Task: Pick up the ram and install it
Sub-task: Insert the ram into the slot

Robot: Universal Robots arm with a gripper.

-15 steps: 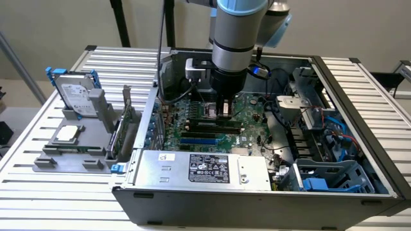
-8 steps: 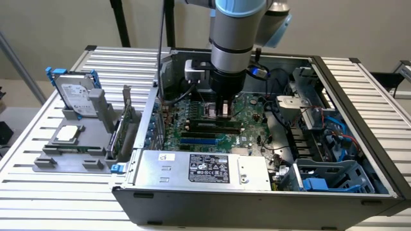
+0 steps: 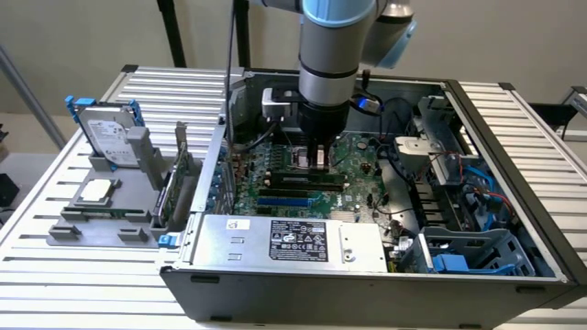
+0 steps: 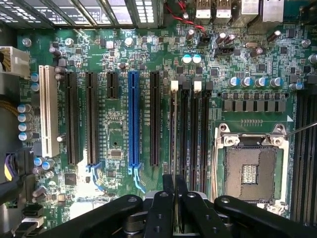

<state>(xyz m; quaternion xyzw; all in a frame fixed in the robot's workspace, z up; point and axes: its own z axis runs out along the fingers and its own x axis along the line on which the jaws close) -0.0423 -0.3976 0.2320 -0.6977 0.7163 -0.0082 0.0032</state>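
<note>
In the exterior view my gripper (image 3: 320, 165) reaches straight down into the open computer case (image 3: 513, 206), just above the black memory slots (image 3: 303, 181) of the motherboard. The wrist view looks down on those slots (image 4: 190, 129). A thin strip seen edge-on, the ram (image 4: 174, 129), runs from between my fingertips along the slot with a white clip (image 4: 174, 85). My gripper (image 4: 175, 181) is shut on it, with the fingers (image 4: 167, 191) close together. Whether the ram sits fully in the slot I cannot tell.
The empty processor socket (image 4: 250, 171) lies beside the memory slots, and a blue expansion slot (image 4: 133, 119) on their other side. The power supply (image 3: 293, 240) fills the case front. At the exterior view's left, a grey fixture (image 3: 92, 227) holds a hard drive (image 3: 108, 134), a silver chip (image 3: 96, 192) and an upright card (image 3: 170, 185).
</note>
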